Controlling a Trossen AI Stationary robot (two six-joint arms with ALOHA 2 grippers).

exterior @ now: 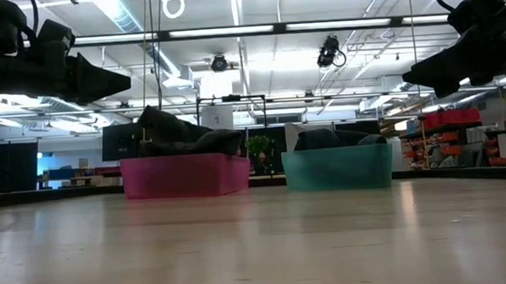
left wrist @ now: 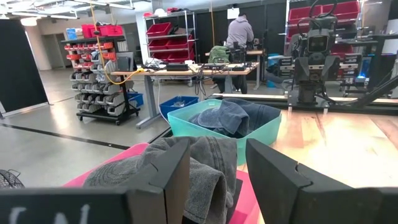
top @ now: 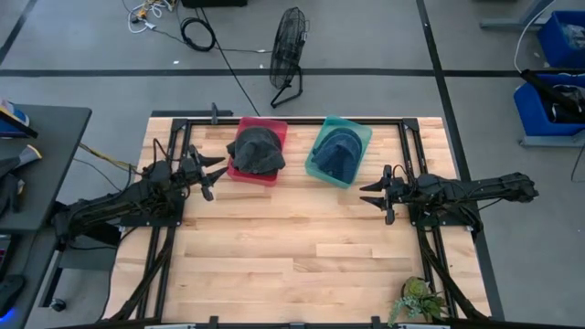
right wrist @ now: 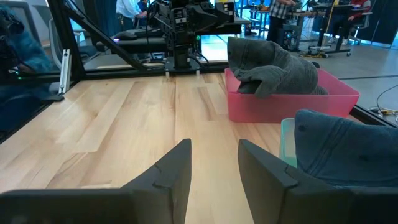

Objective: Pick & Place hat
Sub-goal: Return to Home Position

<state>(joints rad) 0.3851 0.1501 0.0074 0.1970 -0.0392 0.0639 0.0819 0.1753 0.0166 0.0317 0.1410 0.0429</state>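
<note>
A dark grey hat point(top: 257, 148) lies piled in a pink bin point(top: 259, 174) at the table's far side, left of centre. A blue hat point(top: 337, 153) fills a teal bin point(top: 313, 167) just right of it. My left gripper point(top: 216, 174) hovers open above the table, just left of the pink bin; the grey hat point(left wrist: 186, 168) shows just beyond its fingers. My right gripper point(top: 375, 195) hovers open right of the teal bin, nearer the table's near side, with the blue hat point(right wrist: 342, 152) and grey hat point(right wrist: 273, 68) ahead of it.
Bare wooden table point(top: 292, 256) stretches from the bins toward the near edge. A small green plant point(top: 420, 300) sits at the near right corner. A black frame rail point(top: 302, 117) runs along the far edge. A fan point(top: 288, 55) stands on the floor beyond.
</note>
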